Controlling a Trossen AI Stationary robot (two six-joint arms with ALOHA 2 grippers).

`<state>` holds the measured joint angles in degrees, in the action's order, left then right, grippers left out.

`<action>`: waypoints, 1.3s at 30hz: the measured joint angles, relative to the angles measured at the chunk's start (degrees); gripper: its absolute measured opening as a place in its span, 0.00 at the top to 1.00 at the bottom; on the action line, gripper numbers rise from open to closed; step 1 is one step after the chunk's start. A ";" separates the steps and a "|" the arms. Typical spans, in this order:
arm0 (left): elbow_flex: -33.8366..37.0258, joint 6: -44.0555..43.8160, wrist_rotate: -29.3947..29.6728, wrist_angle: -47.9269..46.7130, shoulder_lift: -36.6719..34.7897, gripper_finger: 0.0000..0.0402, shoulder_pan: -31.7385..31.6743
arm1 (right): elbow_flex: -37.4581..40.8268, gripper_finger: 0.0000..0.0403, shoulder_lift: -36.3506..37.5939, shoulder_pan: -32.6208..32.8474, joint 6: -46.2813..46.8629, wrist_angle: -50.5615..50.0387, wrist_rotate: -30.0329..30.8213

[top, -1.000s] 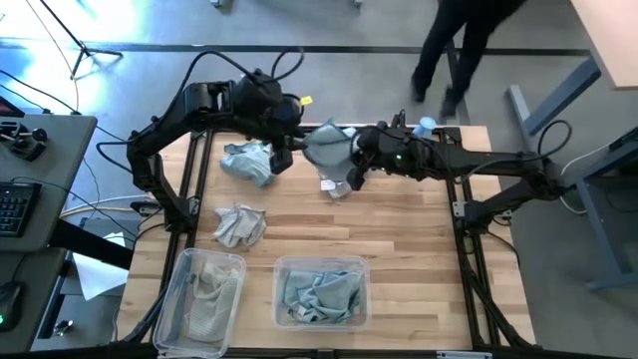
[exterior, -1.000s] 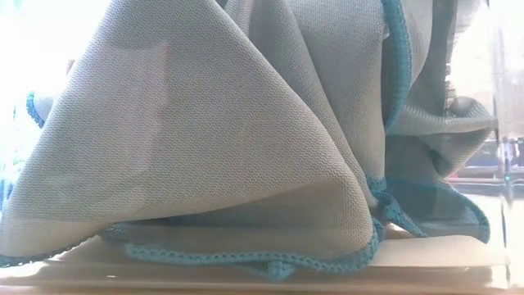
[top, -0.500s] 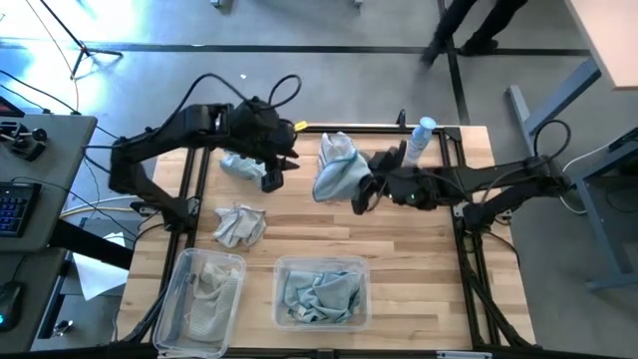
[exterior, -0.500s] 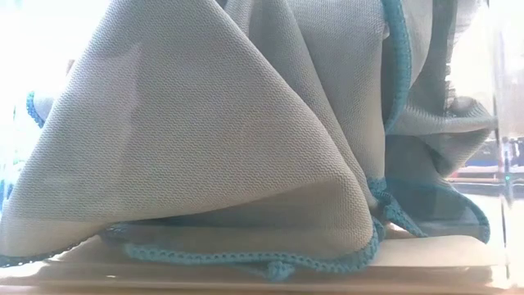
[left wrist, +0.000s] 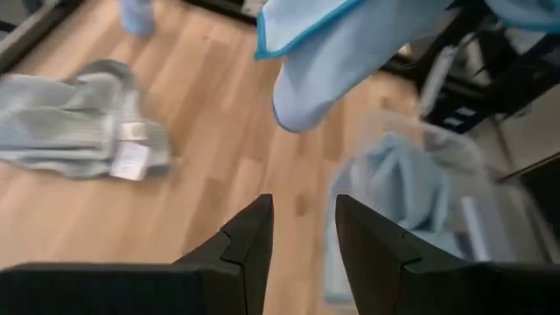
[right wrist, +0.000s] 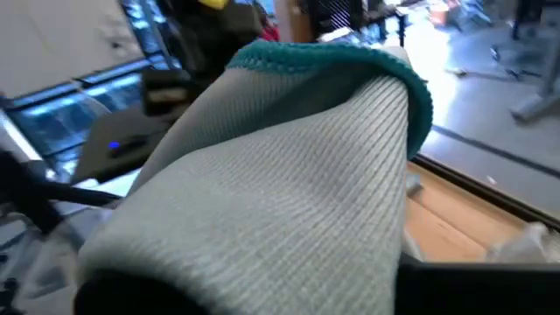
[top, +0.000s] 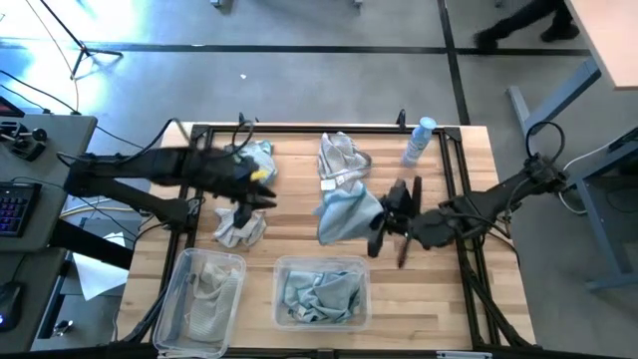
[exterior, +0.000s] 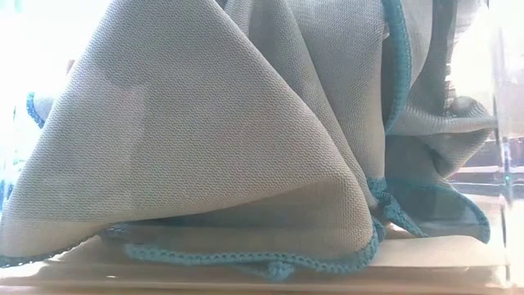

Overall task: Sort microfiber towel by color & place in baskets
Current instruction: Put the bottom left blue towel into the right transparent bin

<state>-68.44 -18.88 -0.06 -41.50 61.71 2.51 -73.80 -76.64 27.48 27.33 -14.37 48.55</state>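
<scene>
My right gripper [top: 377,221] is over the table's middle, shut on a pale teal-blue towel [top: 342,215]. That towel also shows in the left wrist view [left wrist: 350,61] and fills the right wrist view [right wrist: 280,175]. My left gripper [top: 254,194] is open, its fingers apart [left wrist: 302,236], well above a crumpled grey-beige towel [top: 239,225] and touching nothing. A grey towel with a white tag [top: 340,158] and a teal one [top: 257,155] lie near the far edge. The narrow basket [top: 182,269] holds beige cloths. The wide basket [top: 282,267] holds teal cloths [exterior: 246,147]. My right gripper holds the teal-blue towel by a bunched upper part [top: 365,211], coming level from the table's right. The cloth drapes over the fingers in the right wrist view and hides the contact. The towel hangs slack with its lower tip [left wrist: 296,115] off the wood.
A pale blue bottle [top: 419,141] stands at the far right corner. A black frame rail [top: 299,127] runs along the far edge. Bare wood [top: 419,289] lies right of the wide basket. A person's legs [top: 518,25] show on the floor beyond the table.
My right gripper has moved from the far edge toward the near edge, carrying the teal towel up and away from the grey tagged towel, which stayed at the far edge. My left gripper has moved from the far teal towel toward the near-left, over the grey-beige towel.
</scene>
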 joint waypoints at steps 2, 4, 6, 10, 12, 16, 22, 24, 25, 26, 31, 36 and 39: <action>2.91 -2.36 2.92 3.19 -1.93 0.71 3.04 | 0.00 1.00 -0.15 2.17 -0.83 2.28 1.01; 5.24 -4.37 6.74 5.68 -3.28 0.71 6.04 | 0.00 1.00 -0.28 4.34 -1.68 5.00 1.03; 7.13 -6.32 9.64 8.08 -4.17 0.71 8.62 | -0.14 1.00 -1.06 6.54 -1.82 8.42 1.09; 8.08 -7.32 12.34 8.88 -4.11 0.71 12.07 | -4.75 1.00 -5.53 11.39 -3.41 9.03 1.48; 8.08 -7.83 12.74 8.89 -3.70 0.71 13.10 | -8.87 1.00 -9.05 13.34 -4.83 7.78 1.63; 8.08 -9.75 12.88 8.88 -3.01 0.71 14.37 | -19.71 1.00 -17.03 14.69 -3.98 -1.15 1.44; 8.10 -11.88 13.04 8.88 -2.58 0.71 16.51 | -38.13 1.00 -29.93 11.44 10.15 -27.16 -6.43; 8.10 -12.16 13.73 8.89 -2.60 0.71 17.23 | -43.26 1.00 -34.18 9.82 15.45 -34.71 -10.69; 8.10 -12.37 14.24 8.87 -2.59 0.71 17.61 | -45.36 1.00 -36.20 9.10 17.61 -37.90 -12.95; 8.10 -12.43 14.75 8.86 -2.58 0.71 17.94 | -47.21 1.00 -38.16 8.45 19.44 -40.71 -15.12; 8.10 -13.97 16.86 8.84 -2.58 0.71 19.49 | -51.06 1.00 -45.78 6.15 27.52 -48.35 -21.64; 8.10 -15.21 18.43 8.84 -2.58 0.71 20.87 | -50.95 1.00 -50.84 4.02 33.33 -49.68 -28.50; 8.10 -15.67 19.02 8.84 -2.58 0.71 21.32 | -50.90 0.99 -53.13 2.80 35.63 -49.66 -32.31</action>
<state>-60.34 -34.55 18.96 -32.67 59.13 23.83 -124.70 -129.77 30.29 62.96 -64.03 16.24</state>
